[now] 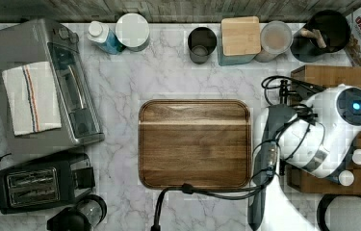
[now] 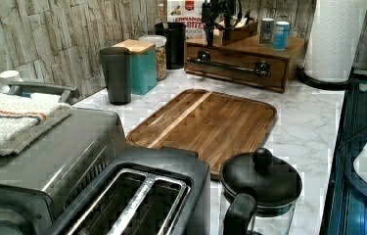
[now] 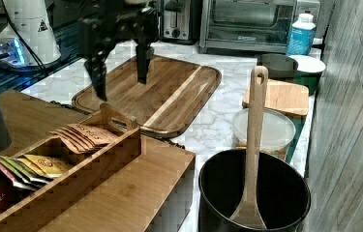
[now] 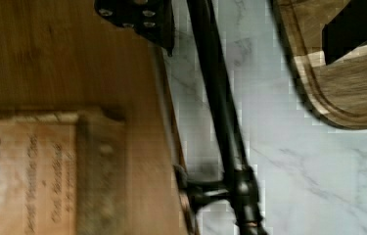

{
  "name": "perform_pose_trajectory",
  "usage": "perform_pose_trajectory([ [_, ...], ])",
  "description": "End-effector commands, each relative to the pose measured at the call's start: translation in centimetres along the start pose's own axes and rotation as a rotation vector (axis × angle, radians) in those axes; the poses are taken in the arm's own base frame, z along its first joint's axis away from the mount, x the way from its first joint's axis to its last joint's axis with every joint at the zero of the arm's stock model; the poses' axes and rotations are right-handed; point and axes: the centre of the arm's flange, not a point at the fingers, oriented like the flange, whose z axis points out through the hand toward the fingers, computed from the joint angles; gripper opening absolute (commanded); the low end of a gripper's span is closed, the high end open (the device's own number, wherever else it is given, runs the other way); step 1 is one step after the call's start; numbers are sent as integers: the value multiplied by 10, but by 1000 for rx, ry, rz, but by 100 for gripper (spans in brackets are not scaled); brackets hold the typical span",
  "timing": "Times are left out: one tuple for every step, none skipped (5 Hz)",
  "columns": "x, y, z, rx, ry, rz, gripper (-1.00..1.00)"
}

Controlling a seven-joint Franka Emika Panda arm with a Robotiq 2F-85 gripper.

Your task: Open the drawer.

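The drawer (image 2: 240, 74) is the brown wooden front of a boxy cabinet (image 1: 334, 77) at the top view's right, and it sits flush with the cabinet. Its long black bar handle (image 2: 230, 66) runs across the front on two posts. My gripper (image 3: 121, 77) hangs above the cabinet's front edge, open with nothing between its fingers. In the wrist view the handle (image 4: 220, 112) lies between the spread fingers, one finger (image 4: 142, 19) over the cabinet top and the other (image 4: 357, 29) over the tray's corner. The left view has the gripper (image 2: 218, 29) just above the handle.
A flat wooden tray (image 1: 195, 144) lies on the marble counter right in front of the drawer. A tea organiser (image 3: 63, 159) and small tins (image 2: 274, 33) stand on the cabinet. A paper towel roll (image 2: 335, 39) and a black utensil pot (image 3: 254, 193) flank it. Toaster oven (image 1: 43, 86) and toaster (image 1: 38, 185) stand opposite.
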Motion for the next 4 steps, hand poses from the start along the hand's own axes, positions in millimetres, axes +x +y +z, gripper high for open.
perform_pose_trajectory([
  [-2,-34,-21,39,171,-105,100],
  [-3,-37,-11,21,170,-126,100],
  [0,-32,1,-16,129,-112,100],
  [-11,-34,14,-78,110,-86,100],
])
